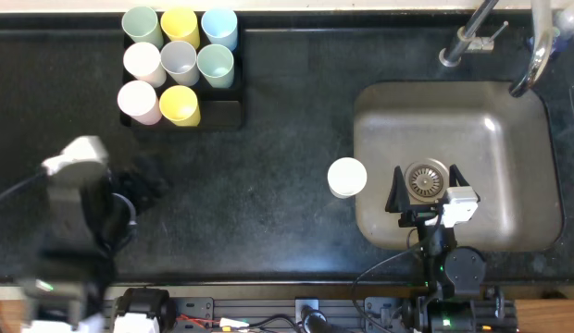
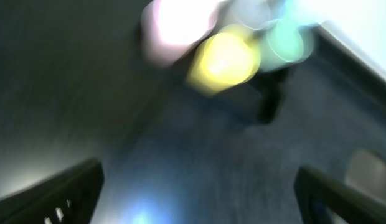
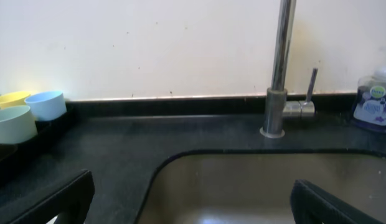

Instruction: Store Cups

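**Far left.** A black tray [image 1: 228, 113] stands on the dark countertop [image 1: 268, 166] against the far edge. It holds eight stored cups [image 1: 180, 60], all upright with mouths up. The near-right compartment [image 1: 222, 113] is vacant.

**Left, near side.** The left gripper [image 2: 199, 177] hangs over bare countertop, on the near side of the tray and apart from it. Its fingers stand wide apart with nothing between them. Its wrist view looks toward the tray's near row.

**Centre.** One white cup [image 1: 347, 177] stands upright at the left rim of the sink [image 1: 509, 120]. As far as can be judged it is on the countertop, not in the basin. Neither gripper touches it.

**Right.** The right gripper [image 1: 426, 180] is over the basin near the drain, just right of the white cup. Its fingers are spread wide and empty. The tap [image 1: 467, 37] stands beyond the far rim.

**Assessment.**
- Eight cups are stored and one remains, so the task appears to be on its last cup, with the pick not yet begun.
- The right gripper is the closer of the two, while the vacant compartment lies on the left arm's side.
- The next move calls for an open gripper to come to the white cup, close on its wall or rim without tipping it, and lift it clear of the sink edge.
- The cup then has to travel left and far, and be lowered into the near-right compartment without knocking the neighbouring cups.
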Robot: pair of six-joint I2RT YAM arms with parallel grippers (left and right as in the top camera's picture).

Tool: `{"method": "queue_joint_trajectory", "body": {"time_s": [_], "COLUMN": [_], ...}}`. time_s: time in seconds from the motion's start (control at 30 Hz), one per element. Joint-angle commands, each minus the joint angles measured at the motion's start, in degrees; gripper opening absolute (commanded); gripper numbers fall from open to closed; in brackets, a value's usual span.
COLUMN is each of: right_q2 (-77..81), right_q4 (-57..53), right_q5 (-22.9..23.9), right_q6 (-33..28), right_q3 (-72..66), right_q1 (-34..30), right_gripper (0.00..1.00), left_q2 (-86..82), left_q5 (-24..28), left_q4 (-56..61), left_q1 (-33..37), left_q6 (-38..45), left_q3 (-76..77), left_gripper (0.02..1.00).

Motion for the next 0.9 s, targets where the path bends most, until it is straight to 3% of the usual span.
{"method": "queue_joint_trajectory", "body": {"time_s": [0.03,0.13,0.3,0.37,0.7,0.77,0.9], "right_q2": [-0.42,-0.42,-0.42,-0.42,-0.42,-0.42,-0.42], "right_q4": [0.24,0.24,0.24,0.24,0.24,0.24,0.24], "right_q5": [-0.35,-0.35,-0.35,-0.35,-0.35,-0.35,-0.35], "right_q6": [0.2,0.2,0.2,0.2,0.2,0.2,0.2], "right_q3": [-0.79,-0.79,-0.79,-0.79,-0.79,-0.79,-0.79], "right_q1": [0.26,0.26,0.26,0.26,0.26,0.26,0.26], "right_gripper": [0.996,0.996,0.996,0.998,0.998,0.998,0.998], "left_q2": [-17.27,-26.67,-37.55,-37.81,-37.83,-37.83,-37.83], "left_q5": [15.19,14.27,3.58,1.68,1.84,4.31,6.73], "left_q4": [25.92,36.98,32.65,31.54,33.57,39.71,39.21], "left_q1": [-0.04,-0.04,-0.04,-0.04,0.31,0.85,0.92], "left_q6": [46.56,46.82,30.8,26.67,26.67,27.54,27.52], "left_q3": [-22.47,-31.23,-38.14,-39.69,-42.6,-44.94,-44.76], "left_gripper": [0.998,0.998,0.996,0.993,0.996,0.998,0.998]}}
